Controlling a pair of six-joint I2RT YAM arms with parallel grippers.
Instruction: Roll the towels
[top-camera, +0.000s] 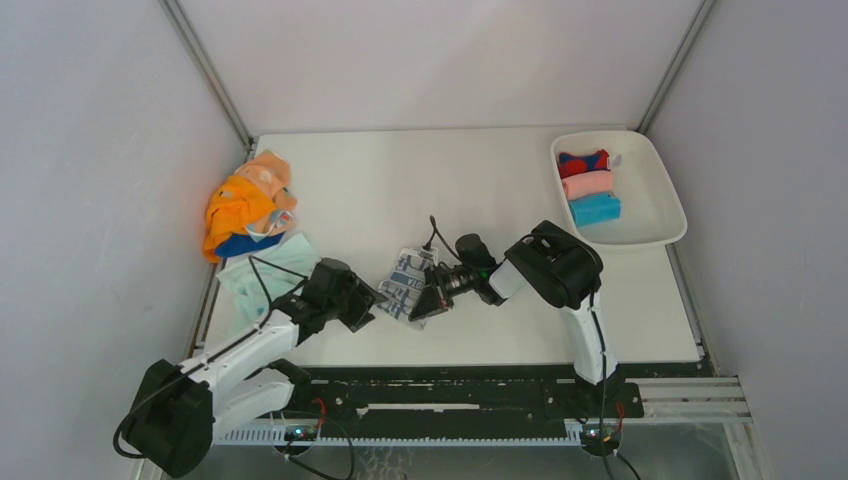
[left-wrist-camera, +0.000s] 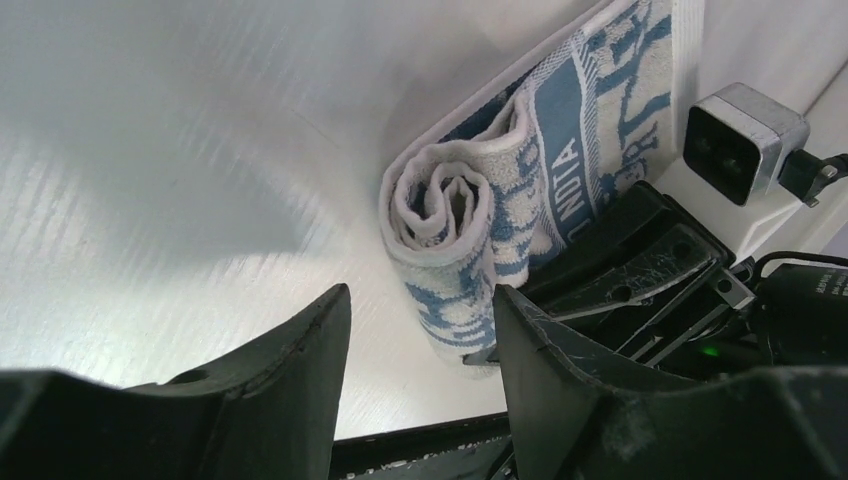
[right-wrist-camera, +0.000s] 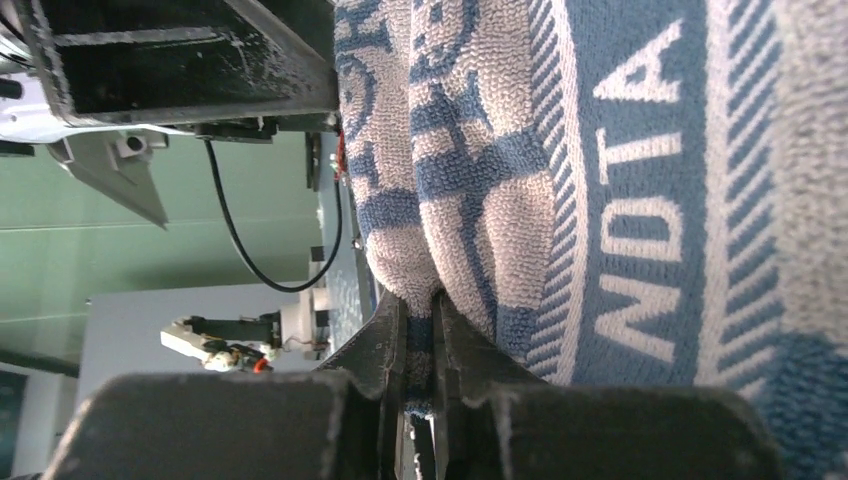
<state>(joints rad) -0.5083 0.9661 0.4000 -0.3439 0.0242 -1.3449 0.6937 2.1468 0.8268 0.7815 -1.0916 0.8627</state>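
Right gripper (right-wrist-camera: 418, 312) on my end is clamped tight on a fold of the white terry towel with blue-grey print (top-camera: 404, 282), which is partly rolled and well left of the white plastic tray (top-camera: 672, 232). Left gripper (left-wrist-camera: 420, 295) sits just beside it, farther from that tray, jaws apart, holding nothing. 3 rolled towels (top-camera: 588, 186) lie inside the tray.

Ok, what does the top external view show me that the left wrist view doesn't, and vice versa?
Only top external: the white tray holding three rolled towels, and the unrolled pile at the table's left edge.
Only left wrist: the coiled end of the printed towel seen close up, with the left fingers open and the roll ahead of them.
Both: the printed towel itself, with the right fingers against it.
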